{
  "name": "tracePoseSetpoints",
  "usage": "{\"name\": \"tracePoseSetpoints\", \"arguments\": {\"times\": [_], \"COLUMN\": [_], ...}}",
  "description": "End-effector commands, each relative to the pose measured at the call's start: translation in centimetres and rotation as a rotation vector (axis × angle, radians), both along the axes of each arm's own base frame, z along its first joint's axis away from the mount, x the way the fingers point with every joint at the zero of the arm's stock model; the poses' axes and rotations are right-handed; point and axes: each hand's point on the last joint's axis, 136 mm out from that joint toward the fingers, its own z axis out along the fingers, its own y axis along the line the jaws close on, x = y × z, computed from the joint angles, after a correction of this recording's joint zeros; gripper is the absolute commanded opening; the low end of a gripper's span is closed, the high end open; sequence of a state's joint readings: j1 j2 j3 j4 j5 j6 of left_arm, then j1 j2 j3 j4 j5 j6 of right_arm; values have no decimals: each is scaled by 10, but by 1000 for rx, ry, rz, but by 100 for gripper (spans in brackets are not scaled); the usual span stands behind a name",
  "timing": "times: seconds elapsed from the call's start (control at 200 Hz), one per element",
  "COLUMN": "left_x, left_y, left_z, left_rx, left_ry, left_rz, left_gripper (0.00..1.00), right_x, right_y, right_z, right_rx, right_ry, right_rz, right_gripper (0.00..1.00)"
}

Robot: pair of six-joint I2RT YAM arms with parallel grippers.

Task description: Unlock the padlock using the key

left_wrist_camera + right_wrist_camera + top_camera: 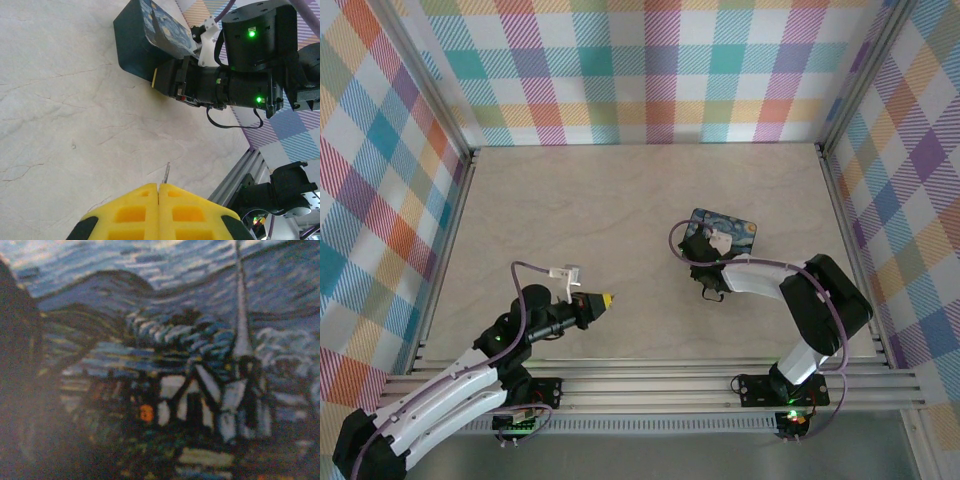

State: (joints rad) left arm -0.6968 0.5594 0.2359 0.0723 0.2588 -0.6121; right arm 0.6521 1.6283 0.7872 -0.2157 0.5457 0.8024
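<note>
Tightly pressed together, the yellow fingers of the left gripper meet with no gap between them, well above the pale, marbled table near its front edge. A thin metal sliver pokes out just past the fingertips; whether it is the key, and whether the fingers pinch it, cannot be told. Across the table to the right, the right gripper sits against the side of a dark box whose lid carries a swirling night-sky painting of a village and church spire. Whether the right jaws clamp the box or merely touch it cannot be made out. The box rests flat on the table, well apart from the left gripper. Plaid-patterned walls enclose the workspace on three sides.
</note>
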Motion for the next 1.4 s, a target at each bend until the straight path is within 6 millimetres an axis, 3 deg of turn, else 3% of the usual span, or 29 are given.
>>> {"name": "tracePoseSetpoints", "arguments": {"times": [0.0,0.34,0.61,0.93,1.15,1.395], "left_x": [0,-6,-10,-10,-13,-15], "left_y": [6,14,17,5,-18,-41], "left_z": [-6,-5,-5,2,15,22], "left_rx": [13,-1,-12,-43,-40,-7], "left_ry": [3,-3,-1,-30,-121,-267], "left_rz": [20,38,43,-17,-145,-236], "left_gripper": [0,0,0,0,0,0], "right_x": [9,14,-3,-44,-73,-93], "right_y": [2,7,13,27,40,52], "right_z": [2,11,12,31,43,71], "right_rx": [4,12,67,222,348,461], "right_ry": [-13,-18,34,153,283,377], "right_rz": [15,82,140,217,217,195], "right_gripper": [33,12,0,0,0,0]}}
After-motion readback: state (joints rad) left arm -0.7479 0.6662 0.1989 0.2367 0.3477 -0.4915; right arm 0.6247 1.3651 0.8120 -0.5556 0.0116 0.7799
